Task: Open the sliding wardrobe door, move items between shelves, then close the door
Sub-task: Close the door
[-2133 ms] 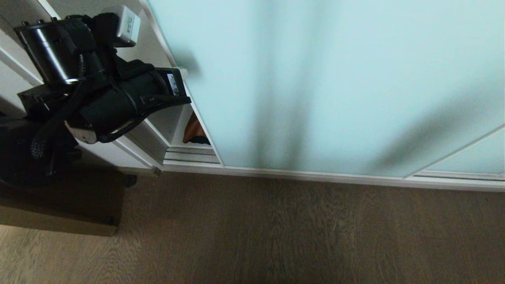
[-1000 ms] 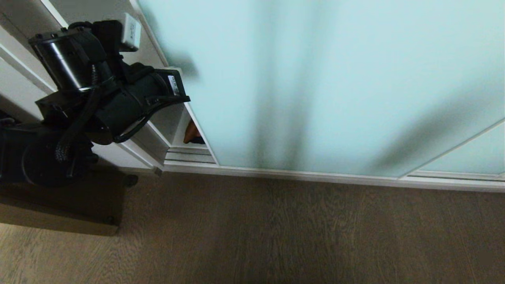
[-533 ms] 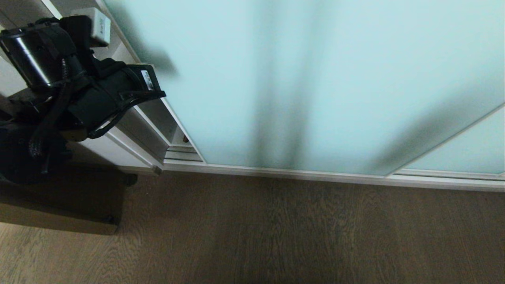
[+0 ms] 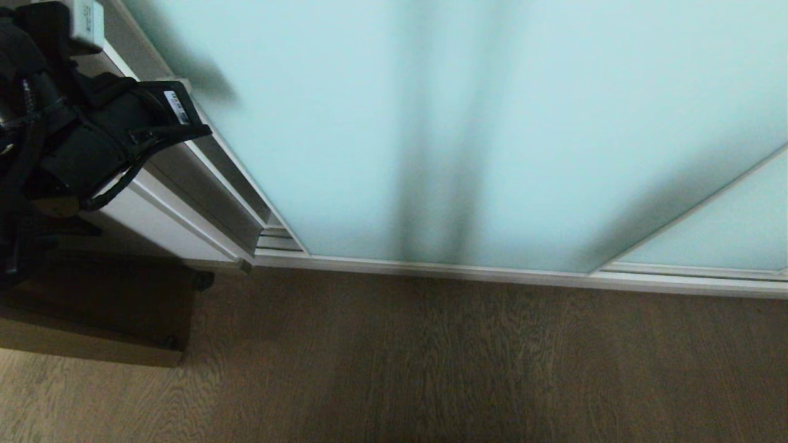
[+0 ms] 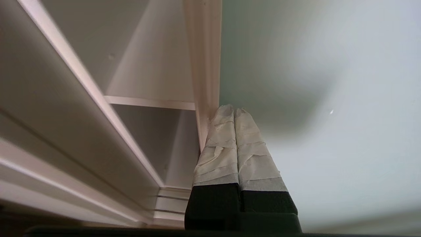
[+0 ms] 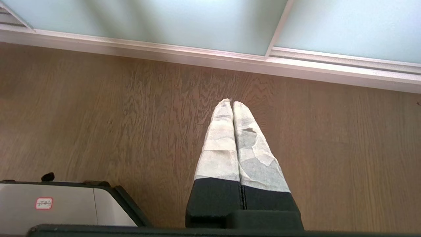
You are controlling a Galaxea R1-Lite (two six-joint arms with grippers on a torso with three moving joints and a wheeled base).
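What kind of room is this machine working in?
Probably a bedroom or dressing area in a home: a built-in wardrobe with a tall frosted glass sliding door, white shelves inside it, and a wood-grain floor.

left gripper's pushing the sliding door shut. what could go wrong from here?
1. The left gripper, shut, bears only with its taped tips on the sliding wardrobe door at its frame edge; it could slip off into the gap.
2. That gap is narrow, so the tips may get pinched against the side wall.
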